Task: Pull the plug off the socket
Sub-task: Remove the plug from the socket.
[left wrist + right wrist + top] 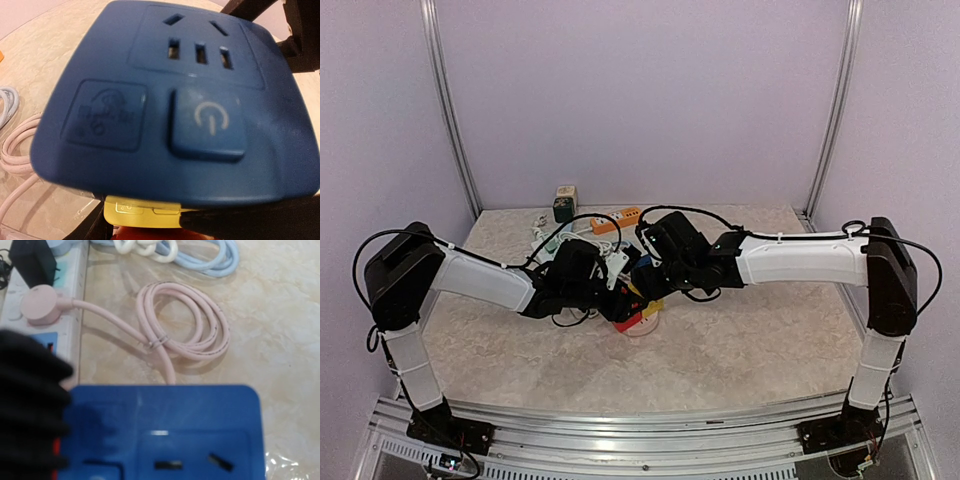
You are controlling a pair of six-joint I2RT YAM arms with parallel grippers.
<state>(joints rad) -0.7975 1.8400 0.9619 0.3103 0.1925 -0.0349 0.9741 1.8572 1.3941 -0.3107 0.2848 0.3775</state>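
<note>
Left tool [603,283] and right tool [658,272] meet over the middle of the table [770,340], one from each side, both pressed in close around a blue socket cube [170,100]. Whether either tool is clamped on the cube or the parts beneath it, or standing apart from them, cannot be told: from above the wrists hide the fingers, and in the wrist views only dark, blurred shapes show at the cube's edges.

In the left wrist view the cube's blue face fills the picture, with its slots toward the far edge and a square power button [207,122] nearer. Below the blue body sits a yellow part [140,212], and below that a red part [628,322].

In the right wrist view the same blue face lies at the near edge. Beyond it, on the table, a pink cable [217,337] lies coiled. Its pink plug [39,304] is seated in a white power strip [70,347] at the left, and a black adapter [34,260] sits in the strip farther along. A light blue cable [215,260] and a white cable [145,247] lie at the far side.

An orange power strip [617,220] lies near the back wall.
</note>
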